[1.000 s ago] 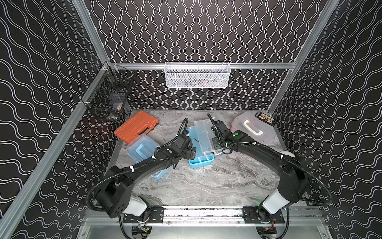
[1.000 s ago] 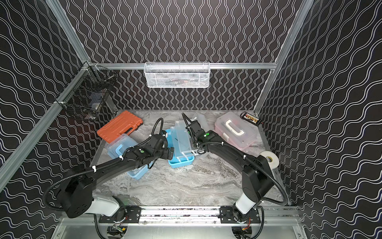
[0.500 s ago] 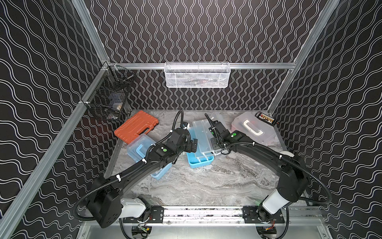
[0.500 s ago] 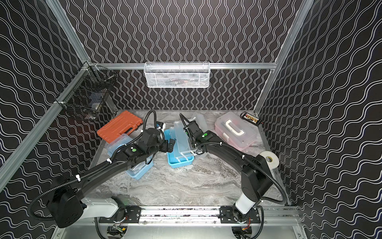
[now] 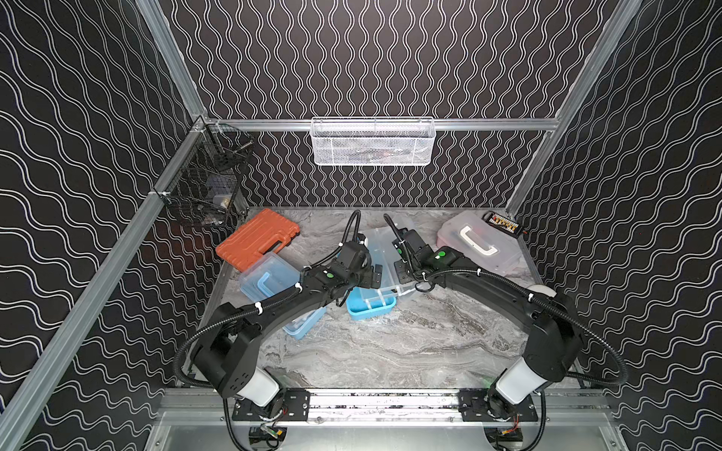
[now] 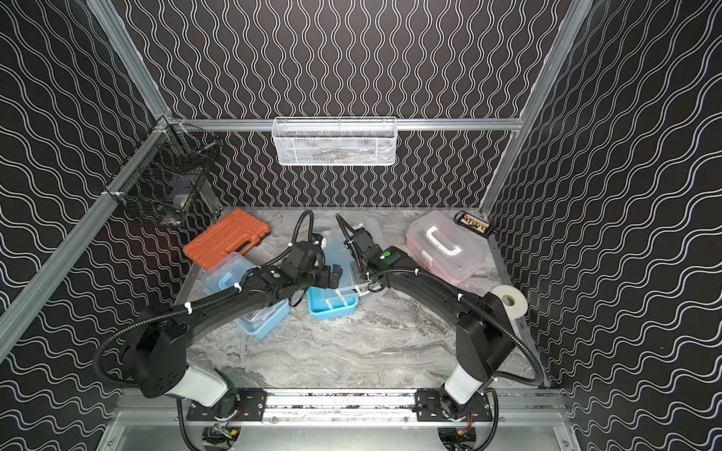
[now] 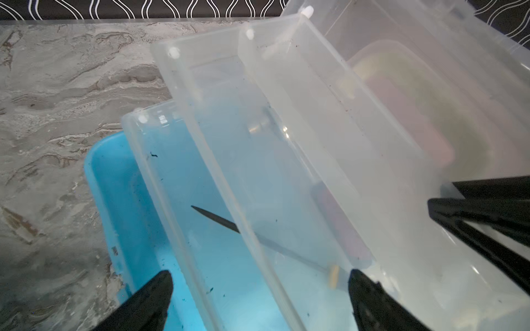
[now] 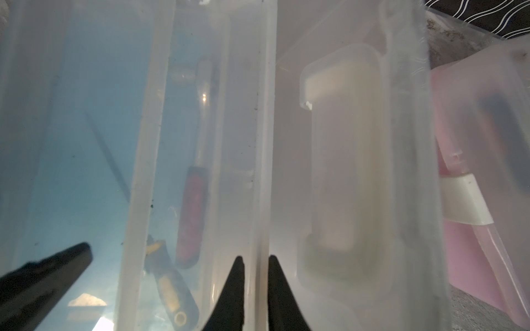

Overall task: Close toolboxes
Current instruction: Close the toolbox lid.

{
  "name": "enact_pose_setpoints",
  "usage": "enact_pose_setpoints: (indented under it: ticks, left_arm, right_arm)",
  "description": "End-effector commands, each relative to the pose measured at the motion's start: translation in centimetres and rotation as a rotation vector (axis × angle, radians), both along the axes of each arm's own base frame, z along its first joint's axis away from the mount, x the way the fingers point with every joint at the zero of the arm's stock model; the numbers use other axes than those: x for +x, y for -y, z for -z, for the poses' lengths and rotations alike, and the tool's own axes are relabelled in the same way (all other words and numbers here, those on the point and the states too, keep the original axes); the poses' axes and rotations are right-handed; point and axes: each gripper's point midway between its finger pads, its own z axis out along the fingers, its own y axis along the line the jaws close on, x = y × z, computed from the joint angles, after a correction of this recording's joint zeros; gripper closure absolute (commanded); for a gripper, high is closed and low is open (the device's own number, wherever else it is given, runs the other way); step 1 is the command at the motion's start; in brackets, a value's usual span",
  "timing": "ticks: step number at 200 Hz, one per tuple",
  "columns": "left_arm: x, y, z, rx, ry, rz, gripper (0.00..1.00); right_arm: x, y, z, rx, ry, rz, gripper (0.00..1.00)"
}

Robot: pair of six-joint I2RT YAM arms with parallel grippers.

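Note:
The open light-blue toolbox (image 5: 370, 308) lies mid-table with its clear trays spread over it and its lid folded open to the right; tools show through the plastic (image 8: 192, 217). My right gripper (image 8: 256, 258) straddles a clear tray's rim (image 8: 263, 160), jaws narrowly open, with a small gap on one side; in both top views it (image 5: 400, 269) (image 6: 357, 269) sits at the tray's right edge. My left gripper (image 7: 258, 278) is wide open, hovering over the box's clear tray (image 7: 229, 172), holding nothing (image 5: 376, 273). A second blue toolbox (image 5: 269, 277) lies shut under the left arm. The pink toolbox (image 5: 480, 246) is shut at the back right.
An orange ribbed case (image 5: 258, 238) lies at the back left. A white tape roll (image 6: 508, 302) stands by the right arm. A small black item (image 5: 504, 224) sits in the back right corner. A white wire basket (image 5: 373, 142) and a black one (image 5: 211, 183) hang on the frame.
My left arm has swung and carried its open gripper a little further over the open box. The right jaws have parted slightly on the clear tray's rim.

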Motion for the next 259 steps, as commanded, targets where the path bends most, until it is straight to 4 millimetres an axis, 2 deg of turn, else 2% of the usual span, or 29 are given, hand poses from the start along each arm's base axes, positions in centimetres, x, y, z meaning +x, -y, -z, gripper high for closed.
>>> enact_pose_setpoints:
  ticks: [1,37,94,128,166,183,201,234,259]
  left_arm:
    - [-0.2,-0.6,1.3,0.038,-0.019,-0.01,0.01]
    - [-0.8,-1.3,2.8,0.072,-0.047,-0.017,0.01]
    - [-1.8,-2.7,4.0,0.102,-0.069,-0.038,0.01]
    - [-2.3,-3.6,4.2,0.107,-0.074,-0.05,0.01]
    - [-2.8,-4.4,4.3,0.115,-0.081,-0.061,0.01]
    - [-3.1,-4.8,4.4,0.117,-0.082,-0.069,0.01]
    - [-3.3,-5.0,4.3,0.113,-0.08,-0.071,0.01]
    - [-3.2,-4.9,3.3,0.107,-0.063,-0.065,0.01]
    - [-3.1,-4.9,2.5,0.107,-0.05,-0.059,0.01]
  right_arm:
    - [0.2,-0.6,-1.1,0.029,0.022,-0.019,0.78]
    - [0.3,-1.0,-2.0,0.045,0.029,-0.032,0.62]
    - [0.6,-1.8,-6.3,0.126,0.11,-0.067,0.46]
    - [0.7,-1.0,-8.7,0.151,0.168,-0.049,0.31]
    - [0.9,0.6,-10.6,0.228,0.181,-0.024,0.24]
    - [1.3,1.9,-10.1,0.276,0.153,0.004,0.23]
    - [1.7,2.8,-8.8,0.297,0.123,0.023,0.23]
    - [1.2,1.9,-5.5,0.311,0.023,0.003,0.22]
    - [1.2,1.0,-4.5,0.353,-0.002,-0.009,0.22]
